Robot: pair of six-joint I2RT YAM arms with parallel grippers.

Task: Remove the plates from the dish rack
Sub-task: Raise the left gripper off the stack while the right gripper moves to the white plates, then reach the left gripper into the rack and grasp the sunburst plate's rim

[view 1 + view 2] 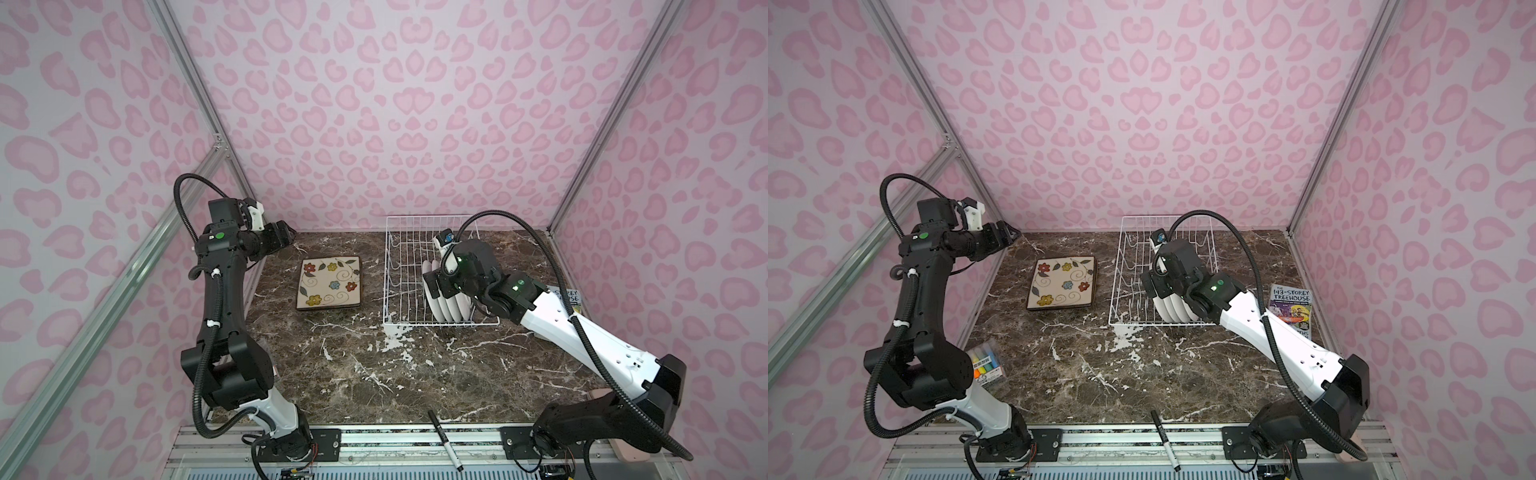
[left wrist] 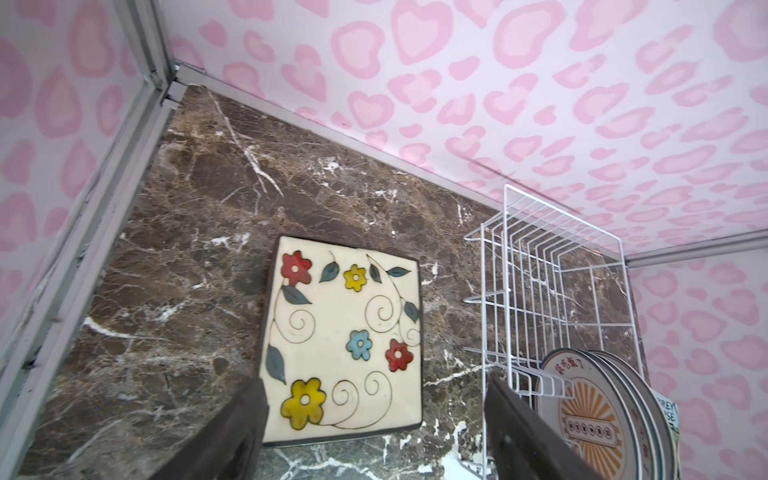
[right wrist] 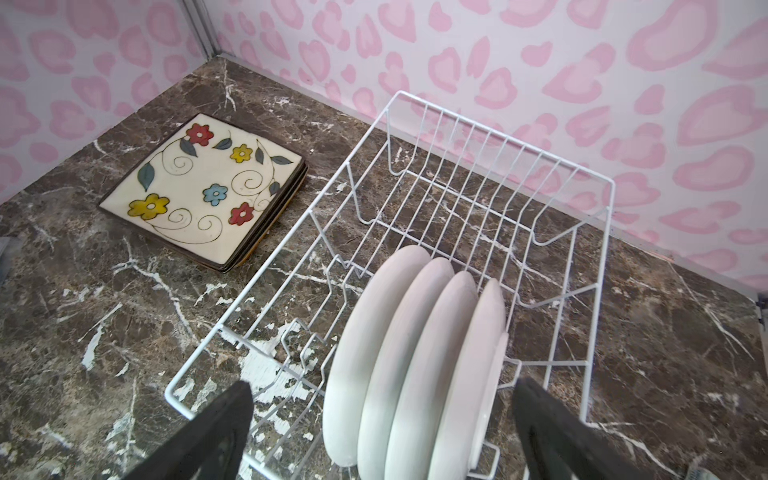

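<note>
At the bench's far middle, just right of centre: white wire dish rack (image 1: 388, 286); long axis near to far; far half bare wire
Round white plates (image 3: 415, 353): four, on edge between the tines in the rack's near half; packed in a row running left to right; each rim's line runs near to far
Right gripper (image 3: 382, 395): fingers spread wide, pinching nothing; it hovers over the row with one finger off each end, so the gap spans all four plates; contact cannot be told
Relation that matters: the plates lie just ahead of and below those fingers; the closing line crosses the plates' thickness, which suits a rim pinch; by my judgement the gap must first centre on a single plate
Left gripper (image 2: 376, 386): fingers apart, empty; raised by the far left corner, well apart from the rack; the right arm is much the nearer
Square cream flowered plates (image 1: 328, 289): stacked flat, face up, on the dark brown marbled bench (image 1: 374, 374), between its left edge and the rack; already out
Views: only the left wrist view shows the orange sunburst and red characters on the leftmost round plate's face; the right wrist view gives plain white backs and rims; a top view adds an illustrated book (image 1: 1289, 307) by the right edge
</note>
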